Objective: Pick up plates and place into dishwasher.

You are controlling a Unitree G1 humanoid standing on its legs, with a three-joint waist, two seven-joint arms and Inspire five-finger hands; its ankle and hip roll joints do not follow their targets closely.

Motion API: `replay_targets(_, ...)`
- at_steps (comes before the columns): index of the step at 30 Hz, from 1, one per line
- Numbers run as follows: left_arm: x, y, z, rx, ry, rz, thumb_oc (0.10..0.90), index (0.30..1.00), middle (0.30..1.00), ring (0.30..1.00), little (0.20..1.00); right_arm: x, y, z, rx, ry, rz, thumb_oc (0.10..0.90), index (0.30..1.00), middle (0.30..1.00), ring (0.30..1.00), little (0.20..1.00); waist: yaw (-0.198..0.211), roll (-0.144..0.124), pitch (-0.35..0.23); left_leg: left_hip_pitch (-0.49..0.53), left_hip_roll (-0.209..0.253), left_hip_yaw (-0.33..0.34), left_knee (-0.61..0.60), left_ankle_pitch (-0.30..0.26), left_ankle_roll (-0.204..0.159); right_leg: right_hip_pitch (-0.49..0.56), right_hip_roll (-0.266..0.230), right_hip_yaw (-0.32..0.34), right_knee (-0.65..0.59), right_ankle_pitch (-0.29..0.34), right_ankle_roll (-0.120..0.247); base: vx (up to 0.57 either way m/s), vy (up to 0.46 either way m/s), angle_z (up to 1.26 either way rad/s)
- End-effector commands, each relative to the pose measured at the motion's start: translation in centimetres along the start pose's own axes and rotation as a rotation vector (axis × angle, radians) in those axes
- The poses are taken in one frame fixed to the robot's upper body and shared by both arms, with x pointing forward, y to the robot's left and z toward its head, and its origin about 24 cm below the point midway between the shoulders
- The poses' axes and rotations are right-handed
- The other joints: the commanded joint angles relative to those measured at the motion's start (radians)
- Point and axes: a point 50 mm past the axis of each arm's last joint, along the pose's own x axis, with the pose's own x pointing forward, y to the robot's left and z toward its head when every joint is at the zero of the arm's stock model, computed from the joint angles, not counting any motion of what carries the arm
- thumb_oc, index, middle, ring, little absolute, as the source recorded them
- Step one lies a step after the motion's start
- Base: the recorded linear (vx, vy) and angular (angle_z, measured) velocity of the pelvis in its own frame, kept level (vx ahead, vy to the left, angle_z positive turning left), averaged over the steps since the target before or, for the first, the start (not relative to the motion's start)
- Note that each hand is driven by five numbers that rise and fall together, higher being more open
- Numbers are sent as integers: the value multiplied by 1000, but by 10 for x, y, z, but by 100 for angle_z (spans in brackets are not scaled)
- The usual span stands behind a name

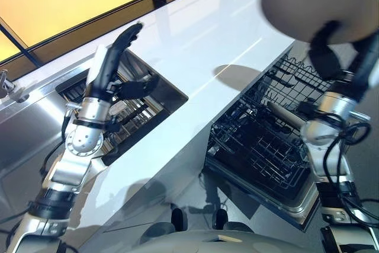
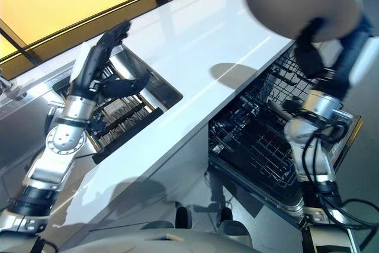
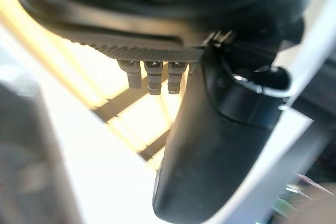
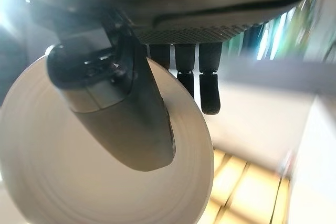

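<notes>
Right hand (image 1: pixel 340 45) pinches a white plate (image 1: pixel 320 1), raised above the dishwasher rack (image 1: pixel 266 140) for loading; left hand (image 1: pixel 115 66) hovers open.

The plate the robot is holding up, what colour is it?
The plate is plain off-white, with no pattern. It shows best in the right wrist view, pinched in the right hand.

left hand (image 1: pixel 112 66): raised, fingers straight | right hand (image 4: pixel 126 114): raised, apparently pinching
</notes>
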Motion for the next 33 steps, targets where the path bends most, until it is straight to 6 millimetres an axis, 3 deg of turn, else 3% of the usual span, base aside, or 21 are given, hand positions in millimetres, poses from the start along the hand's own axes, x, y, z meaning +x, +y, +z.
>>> replay_targets(1,2,41,7,-59,-67,187,800,900,900,900,900,13,-18,10,17,-96,-43,100,300,300,300,200,-9,19,-84,35,-53,21,6,-146,40,-6,90,-18,94,-149,11,36,16,-15)
replay_targets(8,-29,61,-23,-109,70,371,800,900,900,900,900,-20,-23,-31,-171,85,146,100,300,300,300,200,-32,25,-76,29,-50,44,4,-142,40,-17,86,-9,87,-138,15,8,25,-7)
replay_targets(11,-32,61,-27,-115,89,396,800,900,900,900,900,-28,-19,-42,-228,129,220,100,300,300,300,200,-36,25,-68,28,-50,49,4,-142,39,-21,84,-9,92,-138,16,9,20,-7)
replay_targets(23,-33,50,-27,-164,77,360,800,900,900,900,900,-66,-1,-83,-508,319,536,100,300,300,300,200,-10,33,-30,13,-51,33,6,-133,36,-41,63,-42,126,-148,20,6,12,3)
replay_targets(33,-30,46,-21,-174,60,342,800,900,900,900,900,-88,17,-93,-647,364,660,100,300,300,300,200,12,44,3,-1,-53,20,12,-126,39,-62,51,-60,155,-153,21,1,14,9)
